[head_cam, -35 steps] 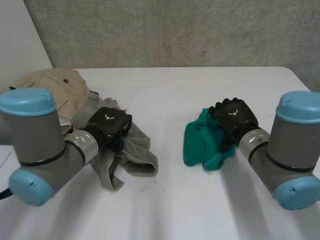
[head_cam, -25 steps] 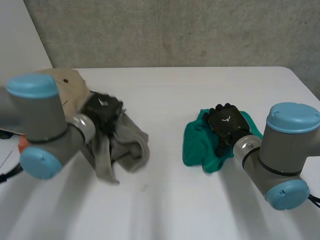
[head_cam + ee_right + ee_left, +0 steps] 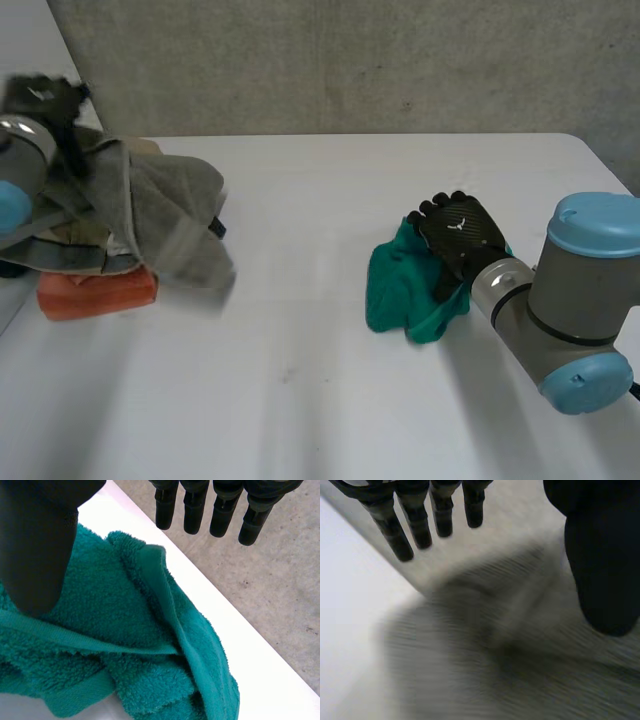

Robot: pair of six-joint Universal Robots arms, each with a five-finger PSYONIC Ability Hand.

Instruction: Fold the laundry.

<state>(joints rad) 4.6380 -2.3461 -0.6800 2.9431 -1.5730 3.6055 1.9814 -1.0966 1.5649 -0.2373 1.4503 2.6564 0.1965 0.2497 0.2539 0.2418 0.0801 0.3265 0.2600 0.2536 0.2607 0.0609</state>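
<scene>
A crumpled grey cloth (image 3: 170, 215) lies spread over a pile at the table's left edge, under my left arm. My left hand (image 3: 40, 95) is raised at the far left, above the pile's back. In the left wrist view its fingers (image 3: 415, 525) are straight, the thumb stands apart, and the grey cloth (image 3: 485, 650) lies below the palm. A bunched green towel (image 3: 400, 285) sits right of centre. My right hand (image 3: 460, 232) hovers over the towel's right side, open. In the right wrist view the green towel (image 3: 115, 630) lies under the straight fingers (image 3: 192, 510).
An orange folded cloth (image 3: 98, 292) peeks out under the grey cloth at the left edge, with khaki fabric (image 3: 60, 240) above it. The white table (image 3: 320, 380) runs to a concrete wall at the back.
My left arm swung back and to the far left, and the grey cloth went with it onto the left pile, uncovering the orange cloth. The right hand barely shifted over the towel.
</scene>
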